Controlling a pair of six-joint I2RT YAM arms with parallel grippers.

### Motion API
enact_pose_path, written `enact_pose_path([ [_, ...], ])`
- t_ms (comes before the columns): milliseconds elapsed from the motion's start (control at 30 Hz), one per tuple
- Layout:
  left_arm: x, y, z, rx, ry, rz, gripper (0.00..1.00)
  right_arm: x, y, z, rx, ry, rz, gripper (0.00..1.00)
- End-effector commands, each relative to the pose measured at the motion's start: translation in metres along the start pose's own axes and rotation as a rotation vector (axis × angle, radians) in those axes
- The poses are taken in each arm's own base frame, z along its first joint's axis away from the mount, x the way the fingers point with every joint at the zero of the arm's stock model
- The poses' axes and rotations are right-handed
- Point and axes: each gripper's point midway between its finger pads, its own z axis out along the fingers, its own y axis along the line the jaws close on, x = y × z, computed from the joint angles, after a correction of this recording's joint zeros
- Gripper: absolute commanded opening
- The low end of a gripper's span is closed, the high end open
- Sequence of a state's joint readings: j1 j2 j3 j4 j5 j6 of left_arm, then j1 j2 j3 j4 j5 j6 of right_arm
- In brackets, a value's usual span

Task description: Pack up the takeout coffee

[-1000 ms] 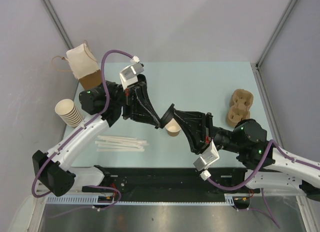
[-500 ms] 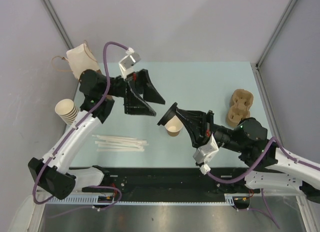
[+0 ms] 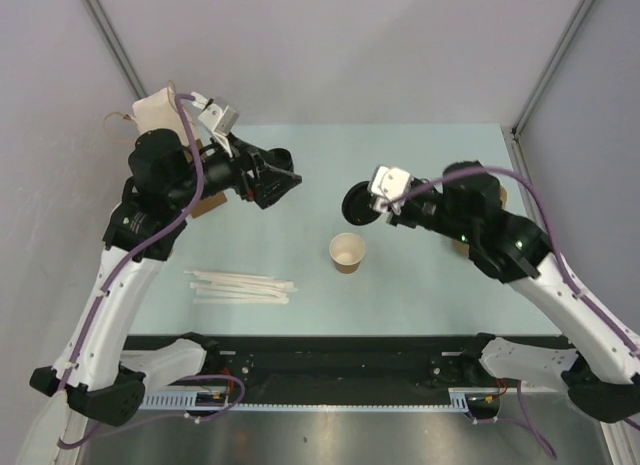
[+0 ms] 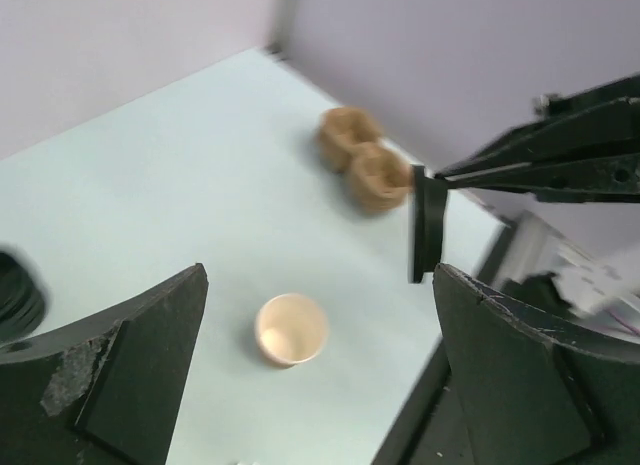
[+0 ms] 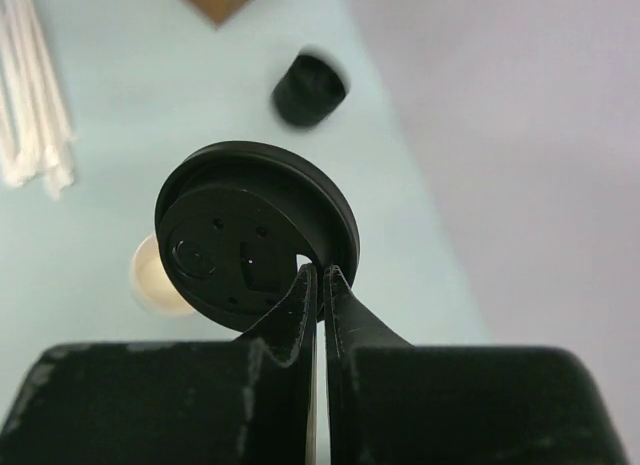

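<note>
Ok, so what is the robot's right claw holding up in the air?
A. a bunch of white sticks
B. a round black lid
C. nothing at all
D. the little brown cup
B: the right gripper is pinched shut on the rim of the black lid, while the paper cup stands apart below it, uncovered.

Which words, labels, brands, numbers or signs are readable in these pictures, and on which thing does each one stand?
None can be read.
The black lid in the right gripper shows only small raised marks, no letters.
The open paper cup and the paper bag look plain.
</note>
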State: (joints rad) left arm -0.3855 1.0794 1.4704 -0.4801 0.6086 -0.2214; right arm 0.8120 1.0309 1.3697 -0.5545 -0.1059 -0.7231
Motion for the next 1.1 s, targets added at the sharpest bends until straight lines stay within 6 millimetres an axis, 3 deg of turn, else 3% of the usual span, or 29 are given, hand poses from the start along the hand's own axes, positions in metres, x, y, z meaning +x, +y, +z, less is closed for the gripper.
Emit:
enact_pose_path([
  [0, 0.031, 0.062, -0.013, -0.333, 0.062, -0.019, 1.00, 0.058, 0.028, 0.011, -0.164, 0.242, 0.342, 0.00],
  [67, 0.033, 0.054, -0.017, -0.305, 0.038, -0.023, 1.00, 0.074, 0.032, 0.015, -0.193, 0.322, 0.432, 0.00],
  [100, 0.044, 0.057, -0.018, -0.312, 0.059, -0.047, 1.00, 0.091, 0.041, 0.022, -0.227, 0.395, 0.468, 0.00],
  [200, 0.074, 0.057, -0.011, -0.284, 0.129, -0.120, 1.00, 0.108, 0.048, 0.034, -0.253, 0.488, 0.569, 0.00],
  [333, 0.112, 0.057, -0.002, -0.253, 0.206, -0.247, 0.96, 0.117, 0.052, 0.049, -0.258, 0.531, 0.643, 0.00],
  [367, 0.129, 0.058, 0.001, -0.237, 0.243, -0.282, 0.95, 0.119, 0.050, 0.051, -0.247, 0.534, 0.645, 0.00],
  [433, 0.142, 0.046, 0.007, -0.158, 0.270, -0.342, 0.95, 0.131, 0.048, 0.060, -0.226, 0.572, 0.635, 0.00],
  [467, 0.158, 0.048, 0.009, -0.152, 0.304, -0.384, 0.95, 0.135, 0.050, 0.062, -0.234, 0.590, 0.640, 0.00],
  [567, 0.175, 0.046, 0.013, -0.125, 0.323, -0.455, 0.98, 0.144, 0.058, 0.068, -0.274, 0.629, 0.664, 0.00],
  [700, 0.185, 0.043, 0.015, -0.097, 0.329, -0.497, 0.98, 0.148, 0.049, 0.074, -0.244, 0.641, 0.642, 0.00],
  [767, 0.187, 0.041, 0.016, -0.069, 0.334, -0.499, 0.99, 0.160, 0.057, 0.079, -0.277, 0.708, 0.673, 0.00],
  [900, 0.188, 0.023, 0.019, 0.117, 0.368, -0.527, 0.99, 0.166, 0.073, 0.087, -0.321, 0.764, 0.752, 0.00],
  [1067, 0.195, 0.029, 0.023, 0.134, 0.370, -0.591, 0.97, 0.171, 0.083, 0.093, -0.307, 0.797, 0.747, 0.00],
])
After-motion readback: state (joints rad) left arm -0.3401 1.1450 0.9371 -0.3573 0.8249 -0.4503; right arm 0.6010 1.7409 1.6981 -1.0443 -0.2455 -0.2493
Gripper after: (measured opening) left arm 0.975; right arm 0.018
